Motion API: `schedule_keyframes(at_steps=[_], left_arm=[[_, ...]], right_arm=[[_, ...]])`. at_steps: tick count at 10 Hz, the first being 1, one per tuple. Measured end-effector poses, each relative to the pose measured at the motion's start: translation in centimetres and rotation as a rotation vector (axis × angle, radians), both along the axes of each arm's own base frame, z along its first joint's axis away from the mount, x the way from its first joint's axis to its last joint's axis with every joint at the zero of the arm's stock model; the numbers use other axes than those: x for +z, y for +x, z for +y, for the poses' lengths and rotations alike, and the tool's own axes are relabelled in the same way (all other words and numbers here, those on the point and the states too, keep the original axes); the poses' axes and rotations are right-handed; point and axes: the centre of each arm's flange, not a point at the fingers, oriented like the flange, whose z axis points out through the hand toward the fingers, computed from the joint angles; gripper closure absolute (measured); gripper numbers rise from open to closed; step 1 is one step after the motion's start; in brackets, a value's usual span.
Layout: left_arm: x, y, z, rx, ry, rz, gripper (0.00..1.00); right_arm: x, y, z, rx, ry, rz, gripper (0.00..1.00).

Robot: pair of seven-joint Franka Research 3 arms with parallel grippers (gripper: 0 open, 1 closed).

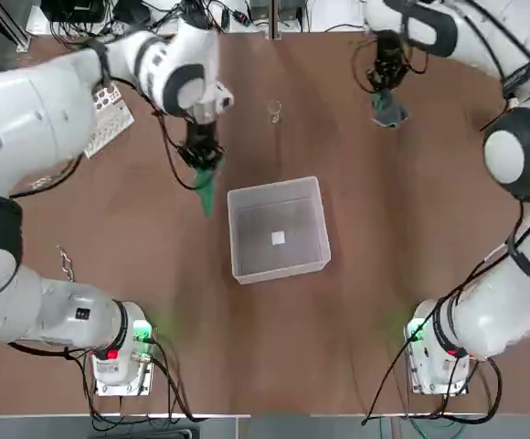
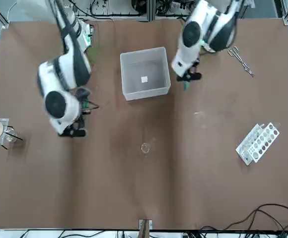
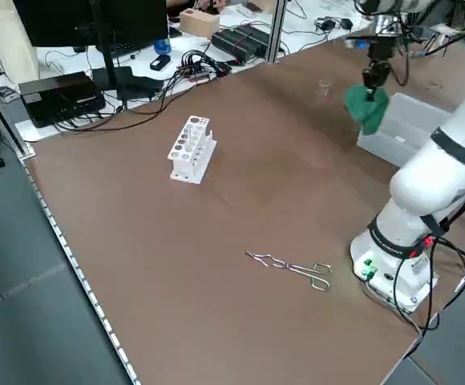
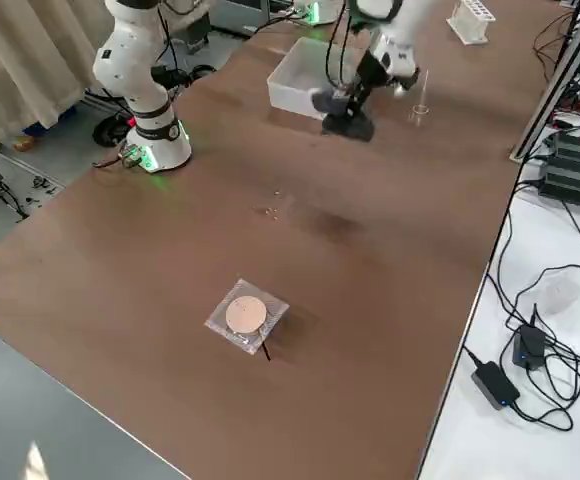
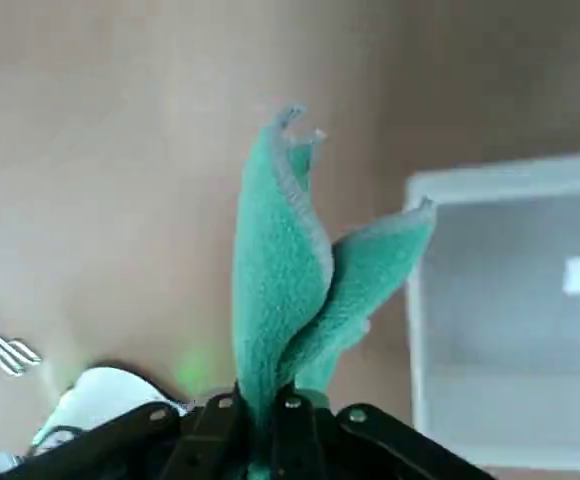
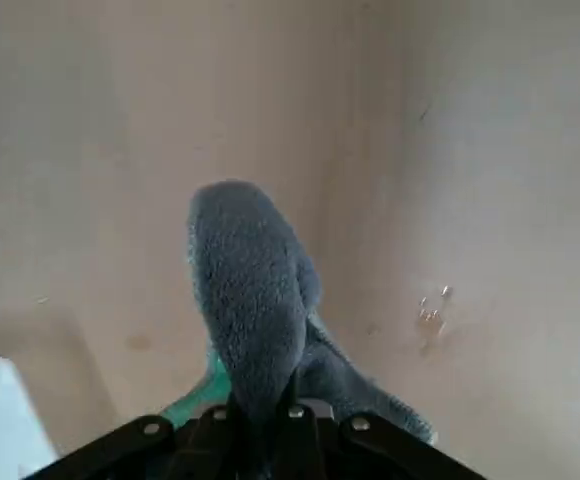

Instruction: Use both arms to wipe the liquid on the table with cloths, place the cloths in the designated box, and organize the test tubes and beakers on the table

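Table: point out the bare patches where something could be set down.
Bare table between the box and the arm bases. Bare too between rack and tongs. Crowded beside the box, where the left gripper dangles the green cloth.

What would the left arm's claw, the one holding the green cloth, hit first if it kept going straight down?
Probably bare table. The left gripper points down, shut on the green cloth, just beside the plastic box, not over it. The hanging cloth would touch first. Depth is hard to judge.

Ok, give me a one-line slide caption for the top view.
Both arms lift cloths off the table: left gripper holds the green cloth beside the box, right gripper the grey cloth.
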Motion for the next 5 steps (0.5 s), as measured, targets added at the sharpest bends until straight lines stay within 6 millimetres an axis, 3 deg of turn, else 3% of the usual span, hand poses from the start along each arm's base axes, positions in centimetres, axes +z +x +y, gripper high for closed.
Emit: schedule_keyframes(at_steps=[2, 5], left_arm=[[-1.7, -3.3, -4.9, -0.013, -0.042, -0.025, 0.93], [-4.3, -4.0, -7.7, 0.016, -0.113, -0.012, 0.93]], right_arm=[[-4.4, -3.1, -4.8, 0.030, 0.045, -0.031, 0.89], [-8.5, -10.7, -9.6, 0.043, 0.081, -0.057, 0.89]])
